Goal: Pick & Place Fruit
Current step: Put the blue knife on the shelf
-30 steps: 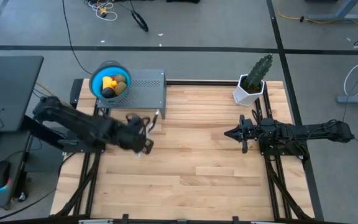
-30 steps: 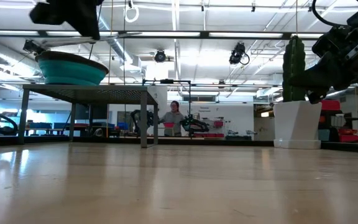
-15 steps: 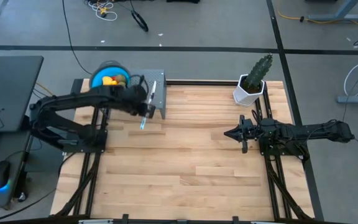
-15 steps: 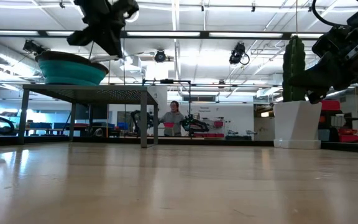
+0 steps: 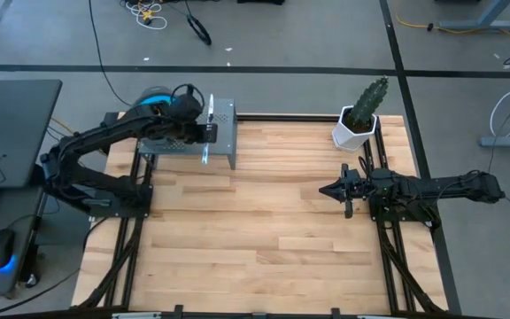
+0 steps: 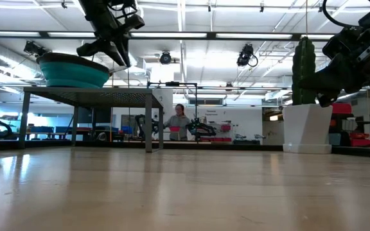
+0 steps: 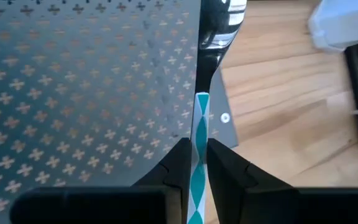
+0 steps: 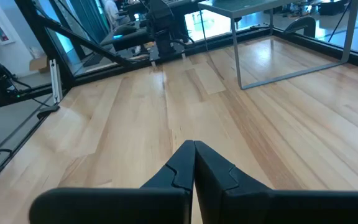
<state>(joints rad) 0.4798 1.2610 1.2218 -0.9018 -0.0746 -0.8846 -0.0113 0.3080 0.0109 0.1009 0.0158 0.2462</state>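
Left gripper [image 5: 204, 133]: you have it over the grey stand [image 5: 224, 124], at the stand's table-side edge, just beside the bowl [image 5: 153, 97].
Left jaws: narrow, pinched on a slim knife [image 7: 199, 155] with a white-and-teal handle; its shiny end [image 7: 219, 25] points out past the fingers [image 7: 179, 168].
Knife: in the high view it shows as a pale sliver [image 5: 206, 152] hanging off the stand's front edge, above the wood.
Bowl: blue, on the stand's outer end; your left arm covers most of it from above. From the low view [image 6: 72, 72] it sits on the stand top, left gripper [image 6: 105, 48] just above its rim.
Fruit: you cannot see it now; the arm hides the bowl's inside from above and the rim hides it from the low view.
Stand: perforated top [image 7: 73, 93], thin legs, at the table's [image 5: 264, 221] far left corner.
Right gripper [image 5: 326, 190]: well apart from the stand, held over the right side of the table near the cactus [image 5: 361, 111].
Right jaws: closed tip to tip [image 8: 194, 163], nothing between them.
Cactus: upright in a white pot, at the far right corner, well apart from the stand.
Background: a person [image 6: 180, 122] stands in the room far behind the stand.
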